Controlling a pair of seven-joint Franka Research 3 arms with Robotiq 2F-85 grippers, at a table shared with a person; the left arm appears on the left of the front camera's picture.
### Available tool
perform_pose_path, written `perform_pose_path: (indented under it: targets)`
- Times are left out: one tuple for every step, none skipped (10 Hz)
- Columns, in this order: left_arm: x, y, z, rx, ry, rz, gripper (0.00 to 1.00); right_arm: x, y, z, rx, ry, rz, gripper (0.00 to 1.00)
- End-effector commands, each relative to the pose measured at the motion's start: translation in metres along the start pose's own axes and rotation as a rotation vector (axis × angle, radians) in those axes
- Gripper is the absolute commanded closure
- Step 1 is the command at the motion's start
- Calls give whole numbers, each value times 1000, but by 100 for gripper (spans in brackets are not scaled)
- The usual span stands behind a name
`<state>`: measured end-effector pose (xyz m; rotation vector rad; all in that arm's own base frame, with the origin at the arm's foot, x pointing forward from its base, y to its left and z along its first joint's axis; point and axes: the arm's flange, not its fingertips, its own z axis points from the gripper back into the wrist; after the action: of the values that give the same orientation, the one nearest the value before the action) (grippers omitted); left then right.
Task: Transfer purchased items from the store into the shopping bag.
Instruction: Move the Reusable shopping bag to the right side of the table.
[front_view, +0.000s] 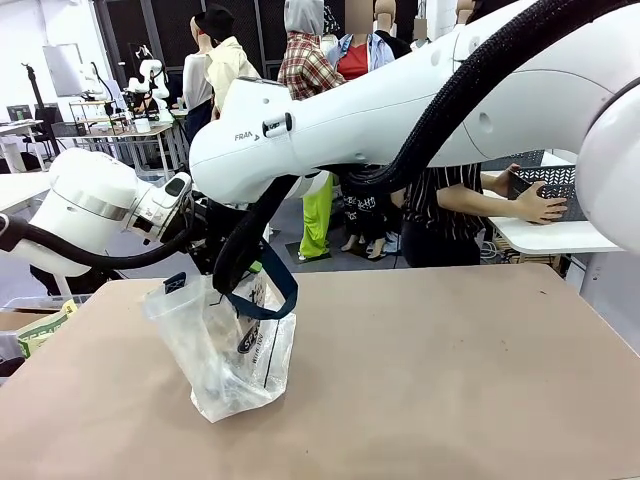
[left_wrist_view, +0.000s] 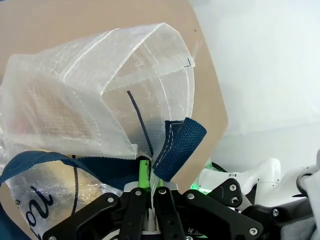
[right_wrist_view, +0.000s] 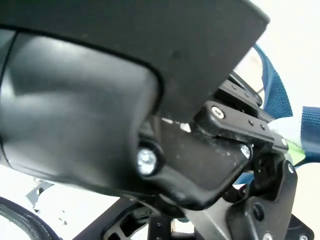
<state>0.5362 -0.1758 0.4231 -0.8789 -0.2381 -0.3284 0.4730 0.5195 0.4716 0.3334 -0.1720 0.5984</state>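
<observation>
A translucent whitish shopping bag with navy strap handles and dark print stands open on the brown table. A dark lattice basket sits on a far white table.

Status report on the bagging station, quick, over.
Left gripper shut on shopping bag rim. Right gripper close by, state unclear. Basket far side, in person's hands. Right arm crosses front view.

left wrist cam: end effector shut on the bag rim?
Yes, the left end effector is pinched shut on the shopping bag rim, beside a navy handle.
</observation>
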Motion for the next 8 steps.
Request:
perform_pose_path:
  targets:
    - [0, -5, -5, 8, 22, 20, 100, 0, 1, 4, -14, -48, -19, 22]
    - [0, -5, -5, 7, 21, 21, 100, -4, -1, 8, -19, -52, -33, 2]
    - [-1, -5, -4, 6, 18, 23, 100, -11, -1, 15, -22, -53, -38, 0]
    - [-1, -3, -2, 3, 14, 26, 100, -21, -4, 25, -27, -49, -34, 0]
    - [-1, -2, 1, -2, 4, 30, 100, -32, -10, 40, -64, -73, -78, 0]
    - [-1, -1, 3, -10, -3, 39, 100, -43, -13, 54, -68, -101, -99, 0]
    - [-2, 1, 5, -7, -14, 48, 100, -53, -18, 68, -60, -124, -113, 0]
    - [-1, 2, 6, -10, -19, 42, 100, -65, -24, 80, -80, -142, -137, 0]
